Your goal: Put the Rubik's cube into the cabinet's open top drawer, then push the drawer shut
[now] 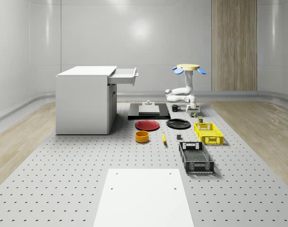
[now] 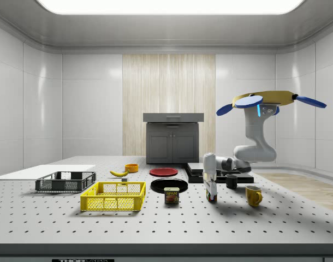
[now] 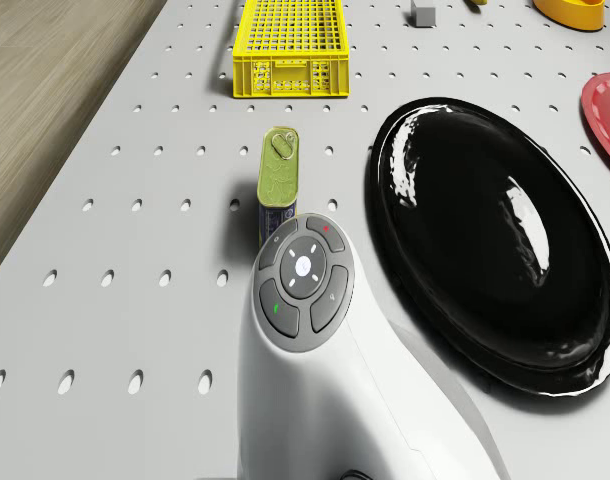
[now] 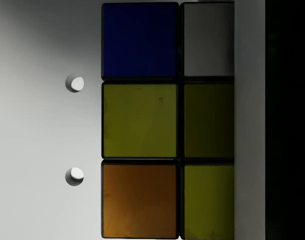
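Note:
The Rubik's cube (image 4: 140, 120) sits on the perforated table, showing blue, yellow, orange and grey stickers up close in the wrist view. In the side view the cube (image 2: 211, 197) is directly under my gripper (image 2: 211, 189), which points straight down onto it. The drone (image 2: 270, 100) hovers above the table's far right part in the whole-scene view (image 1: 189, 68), its arm folded down to the gripper (image 1: 193, 112). The white cabinet (image 1: 82, 101) stands at the whole-scene view's left, top drawer (image 1: 123, 75) pulled open.
A tin can (image 3: 278, 180) stands close beside the arm, with a black plate (image 3: 495, 240) on the other side. A yellow crate (image 1: 208, 133), black crate (image 1: 196, 157), red plate (image 1: 147, 125), orange bowl (image 1: 142, 136), banana (image 1: 164, 138) and black mug (image 1: 175, 108) lie around. A yellow mug (image 2: 253, 195) is near the cube.

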You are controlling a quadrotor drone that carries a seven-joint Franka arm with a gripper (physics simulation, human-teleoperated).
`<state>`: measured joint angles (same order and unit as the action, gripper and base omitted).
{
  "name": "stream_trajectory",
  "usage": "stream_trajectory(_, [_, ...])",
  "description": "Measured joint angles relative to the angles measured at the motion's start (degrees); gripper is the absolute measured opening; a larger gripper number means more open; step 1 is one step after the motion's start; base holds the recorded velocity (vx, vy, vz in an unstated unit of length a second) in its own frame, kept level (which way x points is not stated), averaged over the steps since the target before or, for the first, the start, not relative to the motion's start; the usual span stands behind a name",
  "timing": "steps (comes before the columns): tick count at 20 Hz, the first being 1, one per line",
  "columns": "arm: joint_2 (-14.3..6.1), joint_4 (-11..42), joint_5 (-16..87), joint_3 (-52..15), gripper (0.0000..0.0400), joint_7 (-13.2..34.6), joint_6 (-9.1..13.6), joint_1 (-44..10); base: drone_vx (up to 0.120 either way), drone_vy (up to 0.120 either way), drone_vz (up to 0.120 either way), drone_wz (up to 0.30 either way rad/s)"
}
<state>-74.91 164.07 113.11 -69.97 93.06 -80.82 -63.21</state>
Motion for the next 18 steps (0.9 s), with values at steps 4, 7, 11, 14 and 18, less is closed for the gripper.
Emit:
stream_trajectory(4, [-0.7,-0.2,0.2,0.4,0.034,0.1,-0.8,-0.2,0.0,0.0,0.0,0.0])
stream_trajectory(7, [-1.1,-0.2,-0.2,0.1,0.0332,0.3,-1.1,-0.4,0.0,0.0,0.0,0.0])
stream_trajectory(11, [-1.2,0.3,-2.6,-2.4,0.0328,0.8,-0.5,-0.7,0.0,0.0,0.0,0.0])
stream_trajectory(14, [-1.4,0.7,-4.9,-4.7,0.0326,1.3,0.1,-1.0,0.0,0.0,0.12,0.0])
stream_trajectory(18, [-1.8,0.9,-6.9,-6.7,0.0325,1.7,0.2,-1.4,0.12,-0.12,0.12,0.0])
